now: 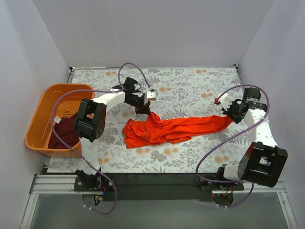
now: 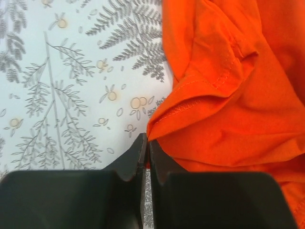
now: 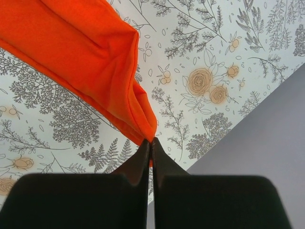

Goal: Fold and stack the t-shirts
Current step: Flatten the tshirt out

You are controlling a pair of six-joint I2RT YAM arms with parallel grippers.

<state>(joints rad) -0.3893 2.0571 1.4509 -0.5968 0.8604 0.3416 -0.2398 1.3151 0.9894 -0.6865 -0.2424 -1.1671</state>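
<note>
The bright orange-red t-shirt [image 1: 167, 129] lies bunched and stretched across the middle of the floral table. My left gripper [image 1: 144, 110] is shut on its upper left edge; the left wrist view shows the hem [image 2: 190, 102] pinched between the black fingertips [image 2: 140, 148]. My right gripper [image 1: 229, 114] is shut on the shirt's right end, which hangs taut in the right wrist view [image 3: 95, 62]. The dark maroon t-shirt [image 1: 66, 131] lies crumpled inside the orange basket, partly hidden by the left arm.
The rigid orange plastic basket [image 1: 40, 121] stands at the table's left edge. Purple cables loop over both arms. Grey walls enclose the table on three sides; the right wall [image 3: 257, 181] is close to my right gripper.
</note>
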